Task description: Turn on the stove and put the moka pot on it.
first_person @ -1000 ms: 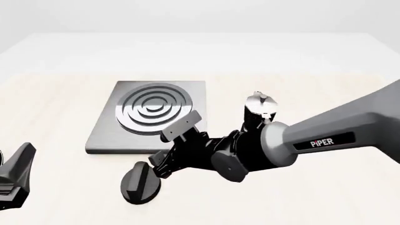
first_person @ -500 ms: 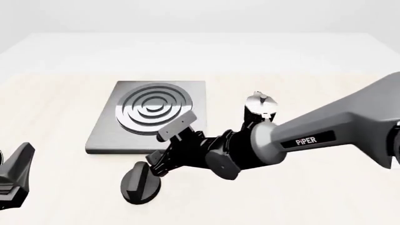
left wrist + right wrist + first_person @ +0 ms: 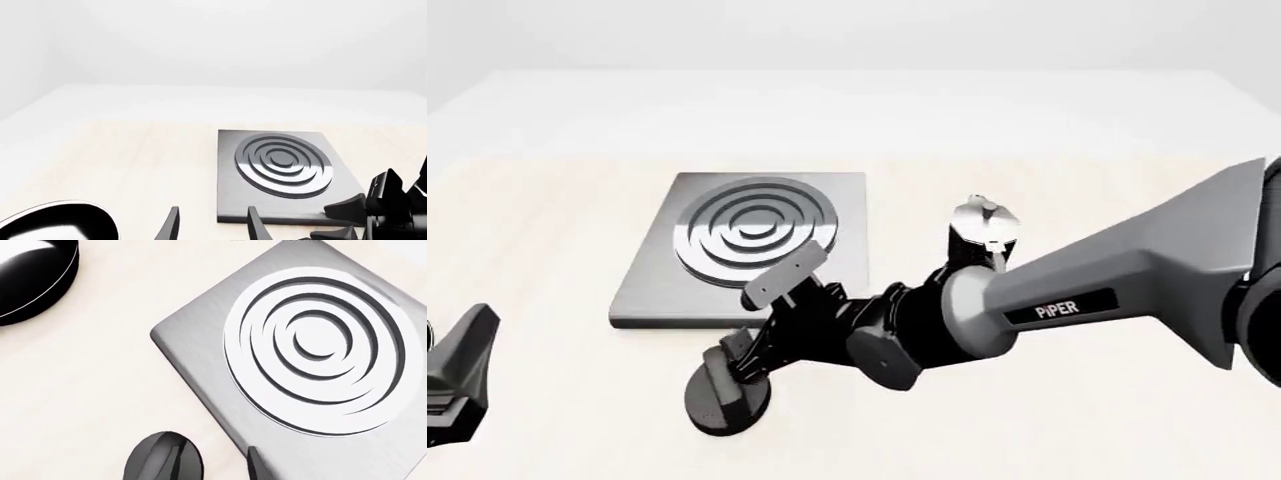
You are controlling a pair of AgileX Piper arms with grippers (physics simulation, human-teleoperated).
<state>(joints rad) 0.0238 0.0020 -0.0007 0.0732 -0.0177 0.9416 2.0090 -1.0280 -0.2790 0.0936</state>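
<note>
though spread, right pincer point(image 3: 757, 312) over knob point(image 3: 726, 394)

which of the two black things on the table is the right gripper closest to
The round black knob in front of the stove plate; the right gripper hovers just above it. The moka pot stands back beside the arm.
</note>
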